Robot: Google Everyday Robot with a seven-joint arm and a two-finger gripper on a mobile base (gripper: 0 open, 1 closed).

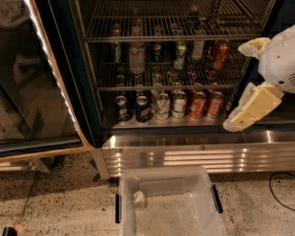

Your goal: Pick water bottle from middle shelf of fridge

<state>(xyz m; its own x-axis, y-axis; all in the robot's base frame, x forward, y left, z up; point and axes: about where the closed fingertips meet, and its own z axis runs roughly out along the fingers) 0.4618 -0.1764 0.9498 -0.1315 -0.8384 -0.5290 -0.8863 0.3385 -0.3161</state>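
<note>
The fridge [187, 151] stands open, with its glass door [34, 92] swung out to the left. The water bottle [136, 55], clear with a pale label band, stands upright on the middle shelf [221, 85] at its left part, among cans and other bottles. My gripper [236, 86] is at the right edge of the fridge opening, level with that shelf and well to the right of the bottle. Its cream fingers [250, 109] are spread apart and hold nothing.
Soda cans [172, 105] line the fridge floor below the shelf. A red can [219, 55] and a green-labelled bottle [181, 55] stand on the same shelf. A clear plastic bin [206, 215] with a small object [138, 199] sits on the floor in front. A cable [285, 193] lies at the right.
</note>
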